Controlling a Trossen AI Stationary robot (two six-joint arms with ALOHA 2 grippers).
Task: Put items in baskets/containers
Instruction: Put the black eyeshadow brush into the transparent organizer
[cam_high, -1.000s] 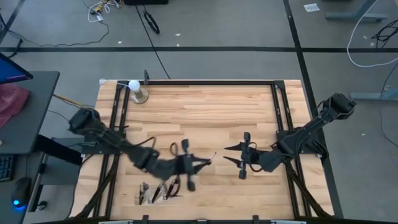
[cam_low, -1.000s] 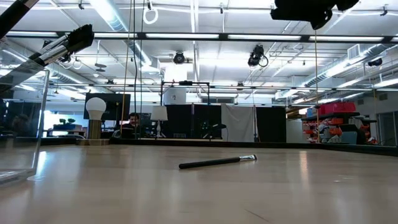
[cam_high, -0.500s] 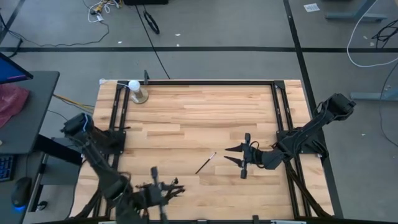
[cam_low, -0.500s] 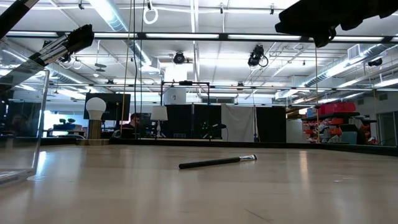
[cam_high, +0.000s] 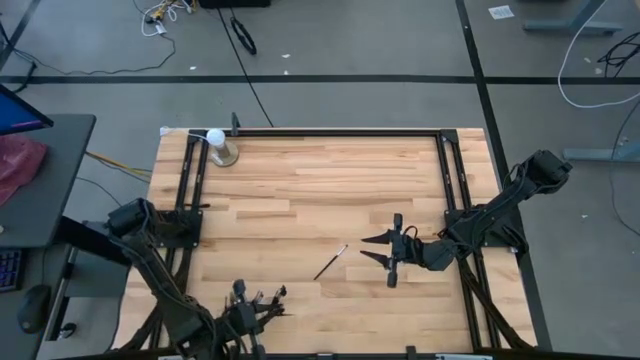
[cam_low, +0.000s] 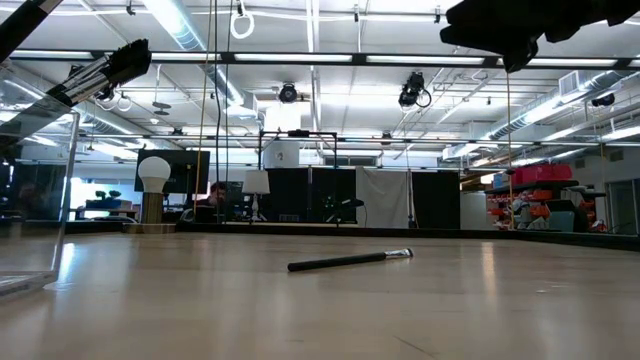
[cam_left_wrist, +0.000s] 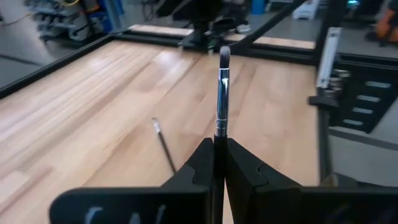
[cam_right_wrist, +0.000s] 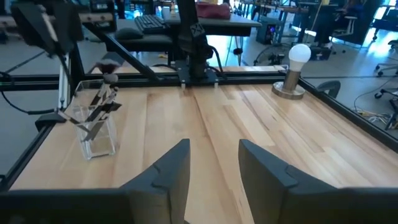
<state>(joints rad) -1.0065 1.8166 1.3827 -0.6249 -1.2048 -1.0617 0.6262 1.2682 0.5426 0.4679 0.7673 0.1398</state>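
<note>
High view, counter: one wooden counter (cam_high: 330, 190) in a black frame, with both arms over its near half.
Left gripper: the left gripper (cam_left_wrist: 219, 163) sits at the counter's near-left edge, above the organizer, jaws pressed together on one brush.
Held brush: one brush (cam_left_wrist: 222, 93) with a silvery ferrule and dark tip stands up from between the left fingers (cam_left_wrist: 198, 165); the handle is hidden in the grip.
Right gripper: the right gripper (cam_high: 377, 248) hovers over the counter's right-centre, its two fingers (cam_right_wrist: 168, 171) apart with nothing between them.
Loose brush: one brush (cam_high: 331, 261) lies flat on the bare wood, just left of the right gripper and apart from it; in the low view (cam_low: 350, 260) its pale tip points right.
Organizer: one clear plastic organizer (cam_right_wrist: 96, 134) stands near the counter's near-left corner; in the high view the left gripper covers most of it.
Brushes in organizer: several brushes (cam_right_wrist: 102, 102) lean out of it at angles; at least three show in the right wrist view, exact count not readable. Handles and tips also show at upper left in the low view (cam_low: 105, 70).
Total brushes counted: one held, one loose, a cluster stowed.
Other: one white ball on a metal stand (cam_high: 218, 146) at the far-left corner, well apart from both arms.
</note>
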